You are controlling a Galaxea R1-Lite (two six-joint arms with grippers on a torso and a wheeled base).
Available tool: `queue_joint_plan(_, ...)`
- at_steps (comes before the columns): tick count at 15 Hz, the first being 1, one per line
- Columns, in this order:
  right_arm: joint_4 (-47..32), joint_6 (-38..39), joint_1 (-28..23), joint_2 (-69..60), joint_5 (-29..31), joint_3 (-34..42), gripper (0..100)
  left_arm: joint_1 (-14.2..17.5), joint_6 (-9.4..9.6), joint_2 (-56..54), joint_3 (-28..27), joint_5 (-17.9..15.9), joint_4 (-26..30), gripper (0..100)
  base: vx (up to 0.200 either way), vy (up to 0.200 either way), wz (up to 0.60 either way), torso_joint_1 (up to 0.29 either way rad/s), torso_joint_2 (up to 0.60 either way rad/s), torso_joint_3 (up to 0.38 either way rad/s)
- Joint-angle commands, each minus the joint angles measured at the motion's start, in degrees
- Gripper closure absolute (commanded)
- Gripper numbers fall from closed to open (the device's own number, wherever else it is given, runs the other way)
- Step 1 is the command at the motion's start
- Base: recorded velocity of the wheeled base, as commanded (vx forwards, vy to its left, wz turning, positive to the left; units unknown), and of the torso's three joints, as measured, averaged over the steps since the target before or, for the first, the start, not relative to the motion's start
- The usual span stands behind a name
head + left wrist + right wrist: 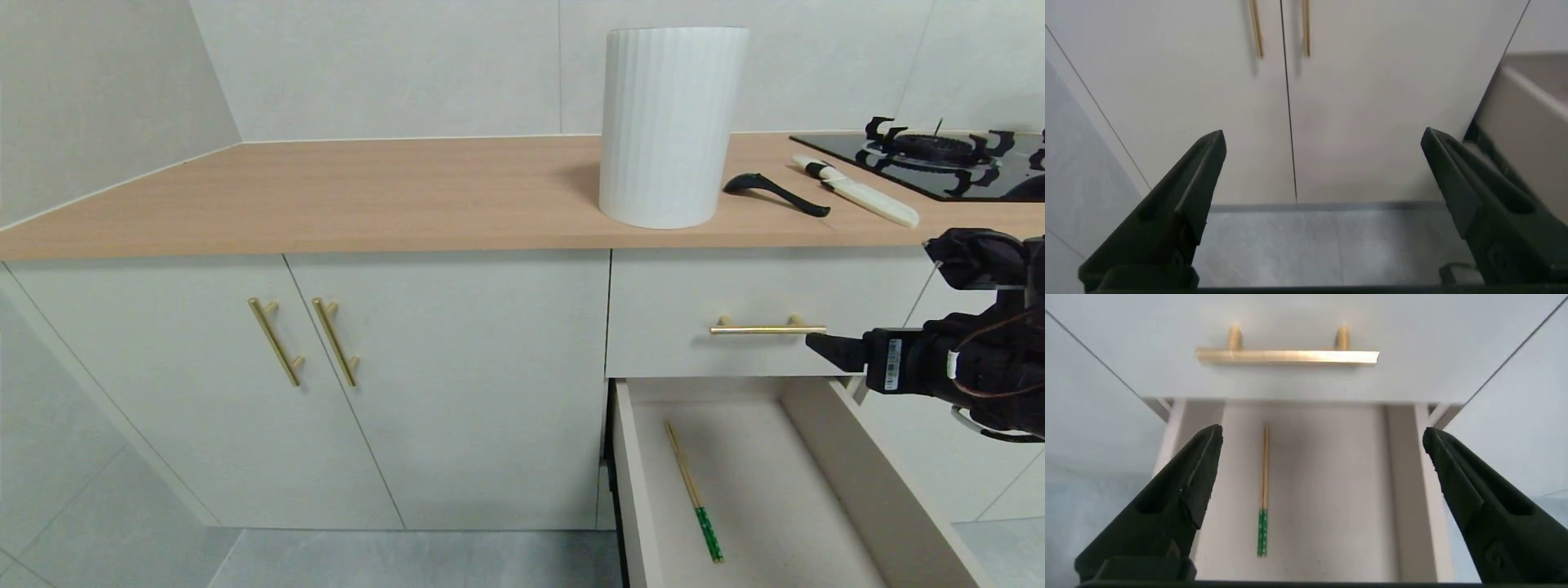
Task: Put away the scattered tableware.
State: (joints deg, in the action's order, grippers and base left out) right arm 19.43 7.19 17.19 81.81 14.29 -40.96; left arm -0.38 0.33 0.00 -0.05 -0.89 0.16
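While pale drawer (865, 474) stands open, we note black plastic spoon (775, 193) on wooden counter (408, 196) above right end effector (1321, 433), spread wide.

I am looking into a kitchen. A long wood-grain countertop (367, 196) runs left to right against pale tiled walls (392, 65). At its far right end sits a black glass gas hob (931, 159) with burner grates. Beneath the counter are cream cabinet doors (457, 384) with brass bar handles (335, 341). Low on the right, a pulled-out drawer (865, 482) holds a pair of chopsticks (694, 492). Near the hob stands a white ribbed canister (665, 122), with a black spoon (775, 192) and a white knife (857, 192) lying beside it. Grey floor tiles (408, 559) lie below.
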Motion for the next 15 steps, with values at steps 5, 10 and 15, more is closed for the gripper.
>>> queue_joint_plan(5,0.1,-0.1,-0.1,0.5,0.0,0.1,0,0.0,0.02,0.1,0.0,0.0,-0.2,0,0.0,0.0,0.0,0.141,-0.48,-0.303)
queue_joint_plan(10,0.1,-0.1,-0.1,0.5,0.0,0.1,0,0.0,0.02,0.1,0.0,0.0,-0.2,0,0.0,0.0,0.0,0.174,-0.46,-0.286)
queue_joint_plan(15,0.1,-0.1,-0.1,1.3,0.0,0.2,0,0.0,0.02,0.1,0.0,0.0,-0.2,0,0.0,0.0,0.0,0.201,-0.49,-0.286)
